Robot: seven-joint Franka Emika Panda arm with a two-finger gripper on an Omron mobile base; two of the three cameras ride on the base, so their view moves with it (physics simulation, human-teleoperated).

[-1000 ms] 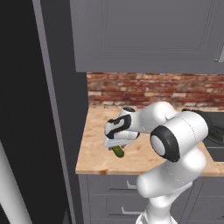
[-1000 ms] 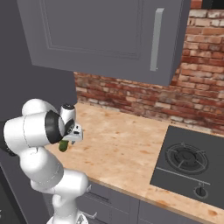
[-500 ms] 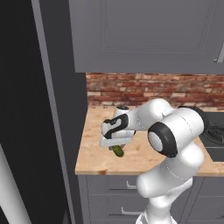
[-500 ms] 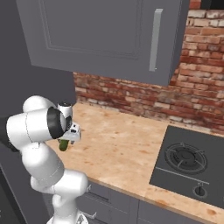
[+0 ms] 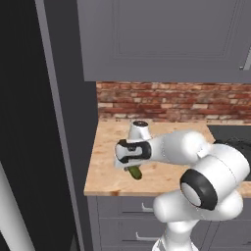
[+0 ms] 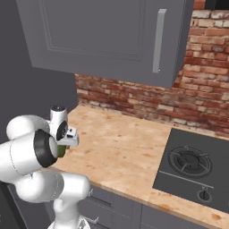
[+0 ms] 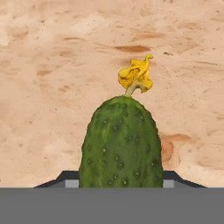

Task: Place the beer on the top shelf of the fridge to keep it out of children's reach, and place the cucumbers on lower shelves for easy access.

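The end effector [image 5: 131, 168] has been closing around a cucumber [image 7: 120, 146] low over the bench [image 6: 125, 152], fingers at its sides but grip unconfirmed, so lifting toward the fridge looks next.

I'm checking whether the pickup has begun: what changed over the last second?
The gripper shifted slightly left along the counter above the cucumber, and its fingers drew in to either side of it. The cucumber shifted slightly toward the front of the counter; a firm grip isn't confirmed. Counter and stove unchanged.
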